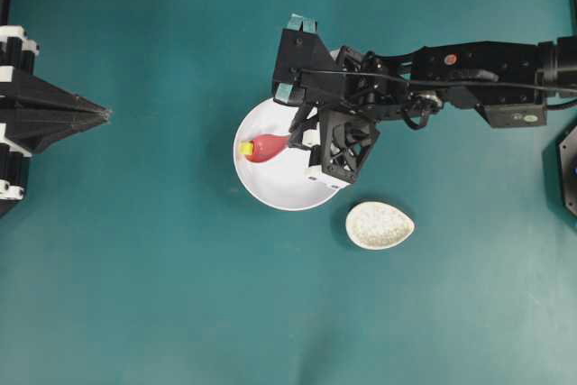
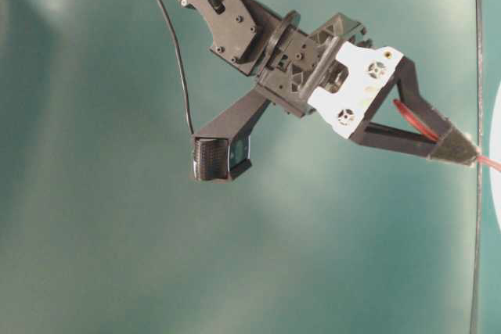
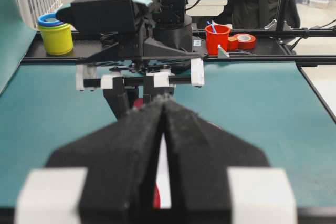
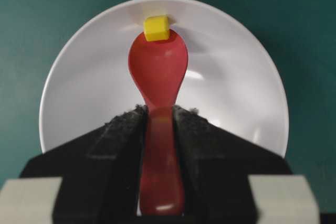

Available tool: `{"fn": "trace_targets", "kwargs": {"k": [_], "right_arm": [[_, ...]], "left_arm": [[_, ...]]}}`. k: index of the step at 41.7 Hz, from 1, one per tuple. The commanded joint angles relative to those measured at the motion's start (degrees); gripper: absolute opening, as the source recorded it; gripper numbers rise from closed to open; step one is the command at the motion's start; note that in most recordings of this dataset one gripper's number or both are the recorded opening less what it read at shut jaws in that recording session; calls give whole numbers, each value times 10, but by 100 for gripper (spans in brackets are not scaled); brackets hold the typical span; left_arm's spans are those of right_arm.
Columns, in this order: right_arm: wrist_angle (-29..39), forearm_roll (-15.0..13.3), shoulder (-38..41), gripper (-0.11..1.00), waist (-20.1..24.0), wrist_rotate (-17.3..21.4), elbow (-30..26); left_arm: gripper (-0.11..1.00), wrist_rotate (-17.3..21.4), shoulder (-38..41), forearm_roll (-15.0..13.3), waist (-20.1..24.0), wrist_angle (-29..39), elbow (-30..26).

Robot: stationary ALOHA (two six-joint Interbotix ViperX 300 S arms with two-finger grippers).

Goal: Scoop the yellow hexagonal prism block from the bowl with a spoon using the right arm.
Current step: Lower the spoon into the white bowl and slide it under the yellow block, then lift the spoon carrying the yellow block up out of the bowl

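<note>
Teal table (image 1: 135, 268) holds a speckled dish (image 1: 380, 225) (beside the bowl (image 1: 279, 185)).

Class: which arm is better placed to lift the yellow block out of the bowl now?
Right. Its gripper holds the spoon inside the bowl, tip at the block; the left gripper sits far off.

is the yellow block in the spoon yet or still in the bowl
Still in the bowl. The yellow block sits at the tip of the red spoon, against its front edge, not inside the scoop, which looks empty.
</note>
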Motion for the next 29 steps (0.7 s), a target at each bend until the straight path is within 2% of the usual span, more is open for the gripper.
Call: {"fn": "trace_targets", "kwargs": {"k": [1, 19, 29], "right_arm": [[-14, -1, -25, 24, 1, 0, -1], [-110, -1, -68, 24, 1, 3, 64], [-200, -1, -103, 24, 3, 3, 120]], "left_arm": [[0, -1, 4, 2, 1, -4, -14], [0, -1, 4, 2, 2, -3, -14], [0, -1, 3, 2, 1, -2, -14]]}}
